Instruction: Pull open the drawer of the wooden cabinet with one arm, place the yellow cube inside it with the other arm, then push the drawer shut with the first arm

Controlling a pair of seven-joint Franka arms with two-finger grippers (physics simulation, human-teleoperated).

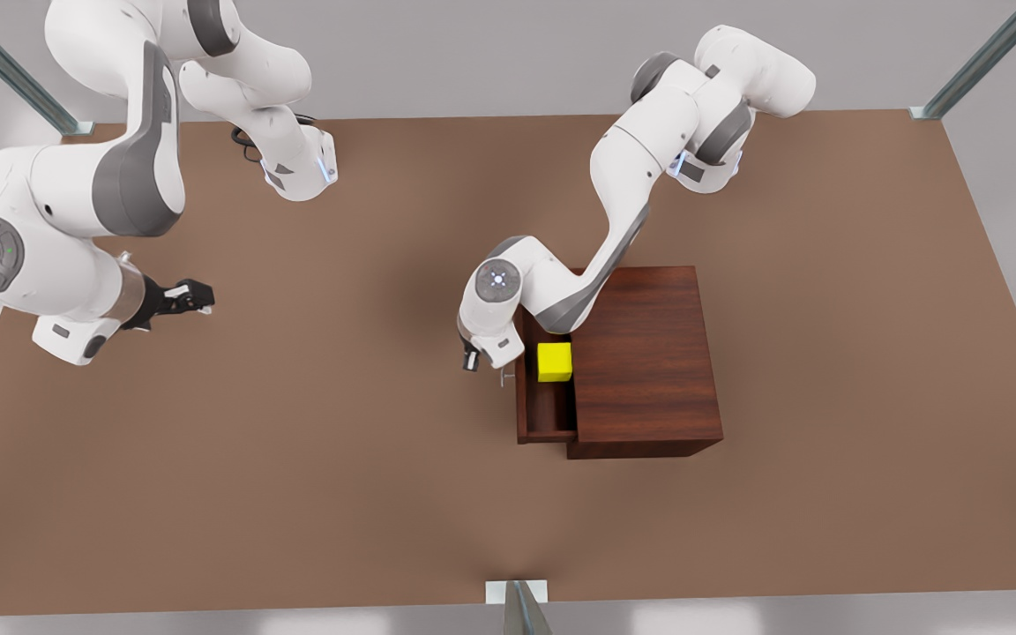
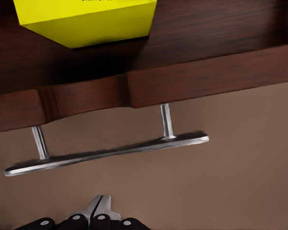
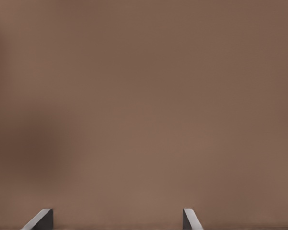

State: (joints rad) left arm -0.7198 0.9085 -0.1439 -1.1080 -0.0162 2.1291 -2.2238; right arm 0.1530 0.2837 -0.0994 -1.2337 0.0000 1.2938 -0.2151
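Observation:
The wooden cabinet [image 1: 649, 353] stands right of the table's middle in the front view. Its drawer [image 1: 543, 419] is pulled out partway toward the front view's left. The yellow cube [image 1: 554, 362] [image 2: 86, 21] lies inside the drawer. My left gripper [image 1: 473, 360] [image 2: 100, 206] is shut on nothing, just outside the drawer's front and a little short of the silver bar handle [image 2: 105, 153]. My right gripper [image 1: 201, 296] [image 3: 116, 223] hangs open over bare table far to the front view's left, waiting, with nothing between its fingers.
The brown table [image 1: 340, 459] stretches wide around the cabinet. Metal frame posts [image 1: 521, 608] stand at the table's edges and corners. The left arm's links reach over the cabinet's far corner.

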